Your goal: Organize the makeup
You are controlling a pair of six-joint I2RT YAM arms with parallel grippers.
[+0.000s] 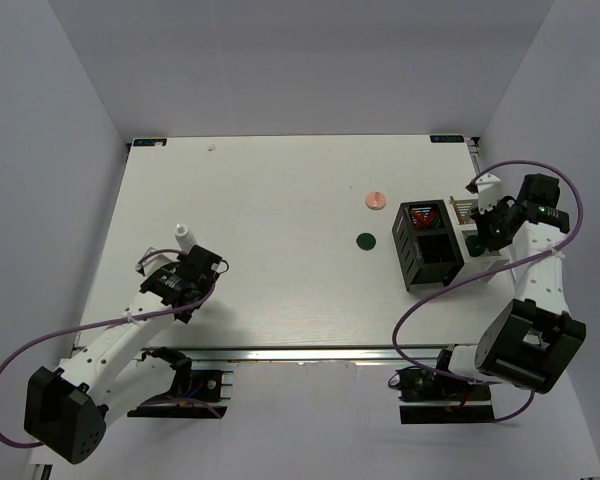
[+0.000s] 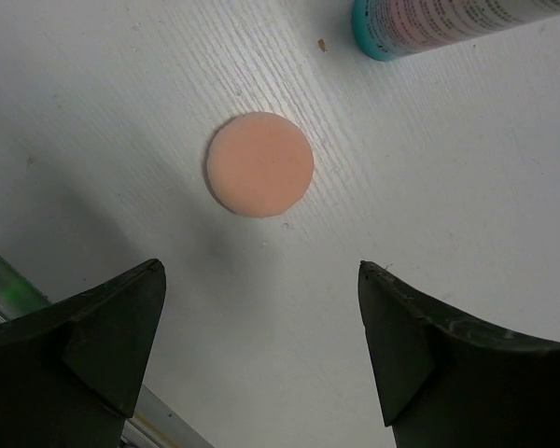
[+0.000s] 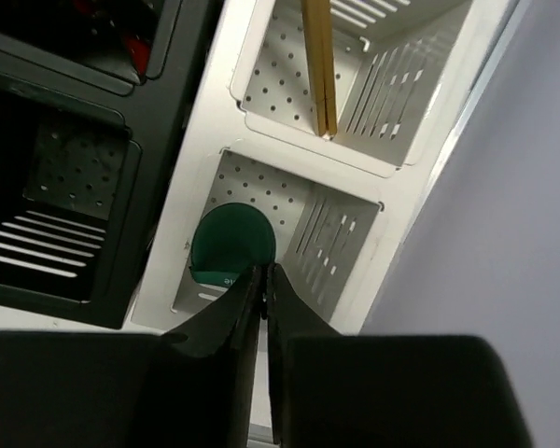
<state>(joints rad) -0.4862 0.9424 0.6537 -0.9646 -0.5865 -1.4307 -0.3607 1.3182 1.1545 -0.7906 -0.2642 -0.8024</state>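
Slippage is the main risk on the left. A peach disc [image 2: 259,164] lies flat on the table [image 2: 467,187] just ahead of the left jaws, which are spread wide and empty. So thin a thing could be pushed along rather than pinched, or the table could be scraped. The bottle [image 2: 429,23] close by could be knocked away.

On the right, a green disc [image 3: 231,245] leans in a white compartment of the box [image 3: 210,112], with the right jaws nearly closed at its edge. Whether it is pinched cannot be told, and it could be dragged out if the jaws are lifted too soon.

Two of each disc are counted. Another peach disc [image 1: 375,200] and another green disc [image 1: 365,241] lie on the table near the box. Two sticks [image 3: 317,65] are seen in the next compartment, and one bottle. The red tubes [image 1: 420,214] in the black part cannot be counted.
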